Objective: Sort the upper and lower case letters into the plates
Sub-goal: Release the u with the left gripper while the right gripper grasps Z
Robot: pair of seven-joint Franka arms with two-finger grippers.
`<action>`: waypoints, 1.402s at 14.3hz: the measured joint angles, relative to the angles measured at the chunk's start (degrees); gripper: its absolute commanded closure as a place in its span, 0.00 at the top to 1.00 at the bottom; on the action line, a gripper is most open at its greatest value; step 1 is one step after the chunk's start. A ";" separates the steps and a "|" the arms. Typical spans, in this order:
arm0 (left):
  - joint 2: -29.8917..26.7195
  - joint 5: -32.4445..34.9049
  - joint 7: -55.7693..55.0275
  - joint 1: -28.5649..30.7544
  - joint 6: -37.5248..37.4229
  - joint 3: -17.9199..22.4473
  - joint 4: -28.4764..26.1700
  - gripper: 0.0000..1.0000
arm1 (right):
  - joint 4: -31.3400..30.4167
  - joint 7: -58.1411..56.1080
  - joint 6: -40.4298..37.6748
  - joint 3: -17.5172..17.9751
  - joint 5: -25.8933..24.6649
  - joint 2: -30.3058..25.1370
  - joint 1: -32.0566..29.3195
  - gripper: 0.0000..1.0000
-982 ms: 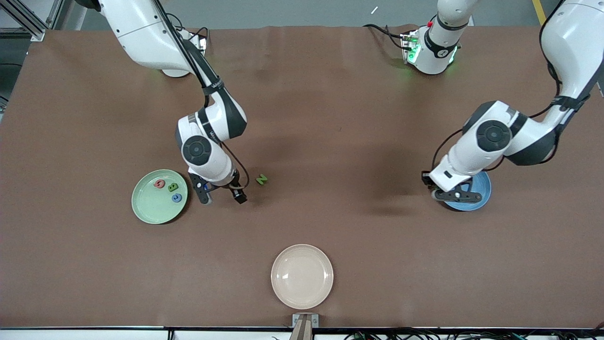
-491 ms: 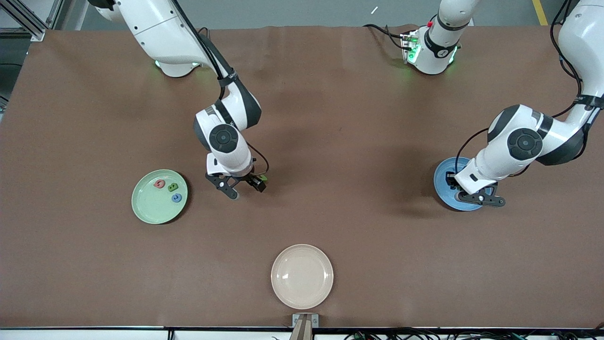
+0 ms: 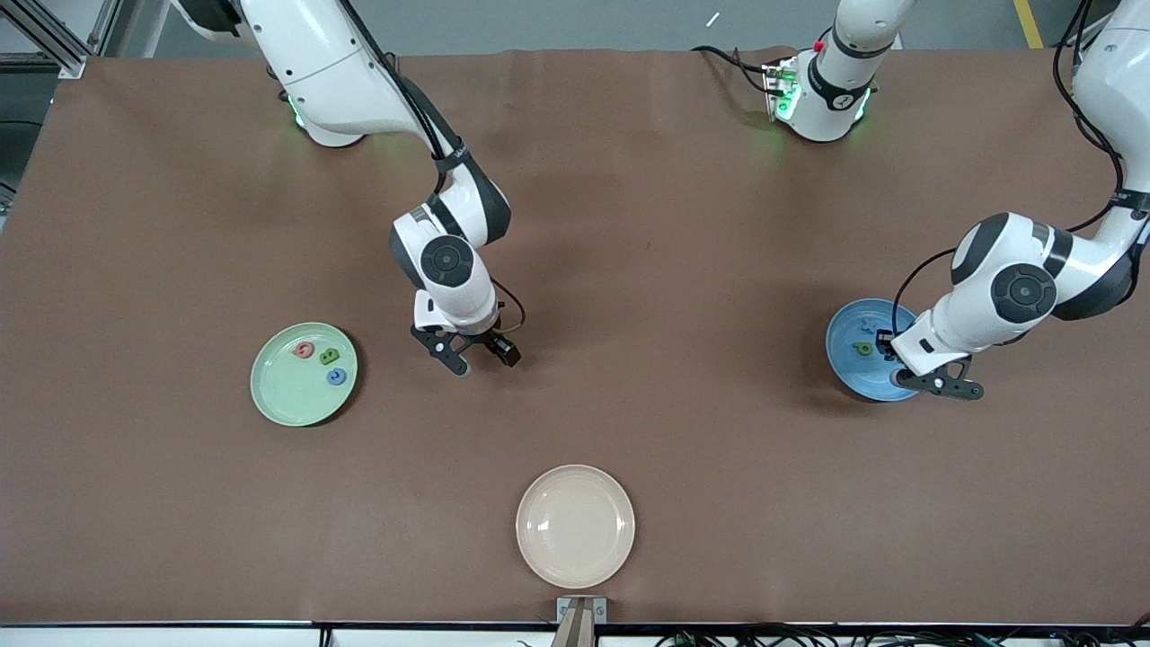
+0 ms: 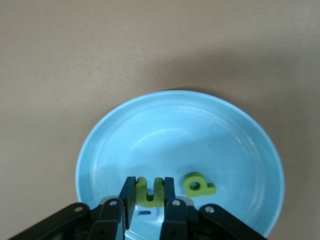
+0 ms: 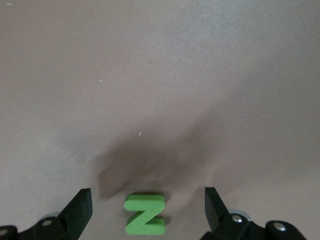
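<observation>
Reaching down from its base, the right pincer (image 3: 478, 353) is hanging low over the brown worktop (image 3: 683, 225) between the pale green plate (image 3: 278, 395) and the blue plate (image 3: 844, 364), its fingers spread wide. The green plate is carrying a red letter (image 3: 304, 350), a green letter (image 3: 330, 357) and a blue letter (image 3: 336, 376). The left pincer (image 3: 939, 382) is hanging over the blue plate's edge toward the left arm's end, where a green letter (image 3: 863, 349) is lying. A cream plate (image 3: 575, 575) is sitting nearest the front camera.

In the left wrist view, the left pincer (image 4: 150, 200) is clenching a green letter u (image 4: 150, 191) over the blue plate (image 4: 120, 145). A green letter p (image 4: 198, 184) is lying in the plate beside it, and a blue piece (image 4: 146, 214) is showing under the held letter.

In the right wrist view, the right pincer (image 5: 147, 210) is standing released, with a green letter Z (image 5: 145, 214) lying on the worktop (image 5: 160, 75) between its fingers, apart from both.
</observation>
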 measured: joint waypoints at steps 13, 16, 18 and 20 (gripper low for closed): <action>4.95 3.54 0.00 -4.89 1.06 4.73 4.26 0.13 | 0.17 4.20 -0.23 -0.13 0.02 0.00 1.63 0.27; 5.03 3.54 0.00 -4.90 2.20 4.79 4.27 0.13 | 0.31 4.21 -0.55 -0.41 0.08 -0.38 1.58 0.00; 5.12 3.54 0.00 -4.90 2.36 4.94 4.27 0.14 | 0.33 4.22 -0.65 -0.51 0.12 -0.37 1.43 0.00; 5.35 3.54 0.00 -4.90 2.45 5.02 4.27 0.23 | 0.65 4.22 -1.88 -0.82 0.12 -0.40 0.95 0.00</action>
